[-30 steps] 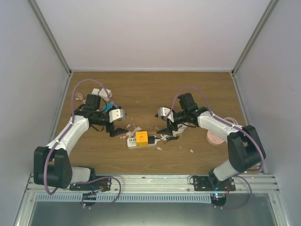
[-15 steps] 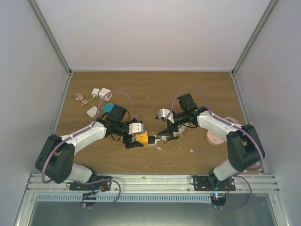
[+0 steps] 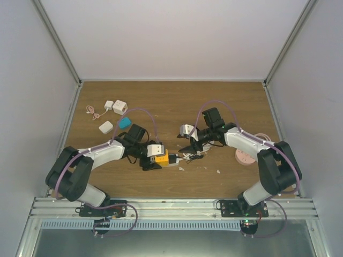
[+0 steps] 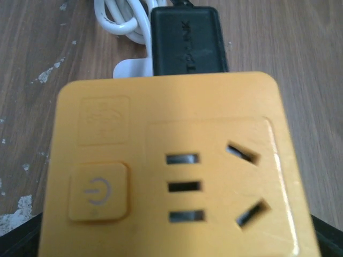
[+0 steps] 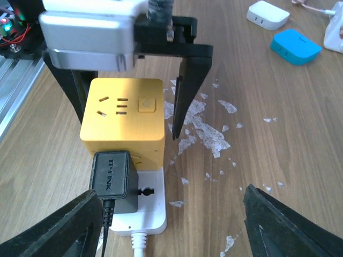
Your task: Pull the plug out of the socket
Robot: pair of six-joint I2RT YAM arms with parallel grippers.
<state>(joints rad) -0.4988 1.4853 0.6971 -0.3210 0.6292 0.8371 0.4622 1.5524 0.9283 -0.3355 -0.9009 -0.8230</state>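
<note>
A yellow cube socket (image 3: 160,156) sits on a white power strip (image 3: 166,163) at mid-table. A black TP-LINK plug (image 5: 111,179) stands hard against the cube's side over the strip (image 5: 144,214), its cord trailing to the right. My left gripper (image 3: 155,161) is open and straddles the cube; one of its fingers (image 5: 186,88) hangs apart from the cube's side. In the left wrist view the cube (image 4: 171,171) fills the frame, with the plug (image 4: 185,45) behind it. My right gripper (image 5: 171,225) is open wide, one finger beside the plug, touching nothing.
A blue box (image 3: 124,122) and white adapters (image 3: 105,127) (image 3: 119,105) lie at the back left with a pink cable (image 3: 92,111). A pink round object (image 3: 245,156) sits at the right. White flakes (image 5: 206,131) litter the wood beside the cube.
My left arm swung from the back left down onto the yellow cube, and its jaws have narrowed slightly around it. The right gripper barely moved and closed a little.
</note>
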